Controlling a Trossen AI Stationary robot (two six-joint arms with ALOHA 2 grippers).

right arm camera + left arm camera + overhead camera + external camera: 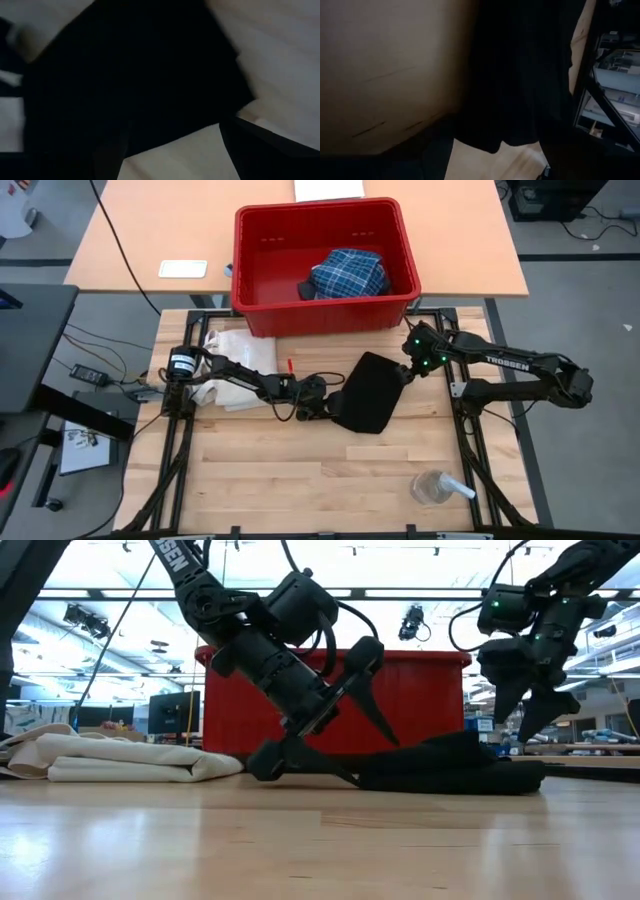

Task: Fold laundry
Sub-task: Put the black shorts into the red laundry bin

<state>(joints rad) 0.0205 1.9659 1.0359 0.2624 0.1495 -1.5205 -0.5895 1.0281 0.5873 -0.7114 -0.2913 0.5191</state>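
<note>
A black garment lies flat near the middle of the wooden bench, a dark, plain, roughly rectangular piece with no visible pattern or trim. It looks soft, thin and light, likely to sag and slide when lifted, so the safest hold is probably at a corner or along an edge, pinching both layers together.

The left gripper sits at the garment's 9 o'clock edge, tilted down steeply. In the low view its fingers are spread apart, one touching the bench by the cloth, the other raised above it, gripping nothing. The right gripper hangs over the garment's 2 o'clock corner; in the low view its fingers point down just above the cloth, parted, and they do not appear to hold it.

A cream folded cloth rests at 9 o'clock on the bench, beside the left arm. Beyond the bench at 12 o'clock, a red plastic bin holds a crumpled blue-and-white plaid garment. A clear plastic cup, standing upright, sits near the bench's 5 o'clock corner, well apart from the cloth.
</note>
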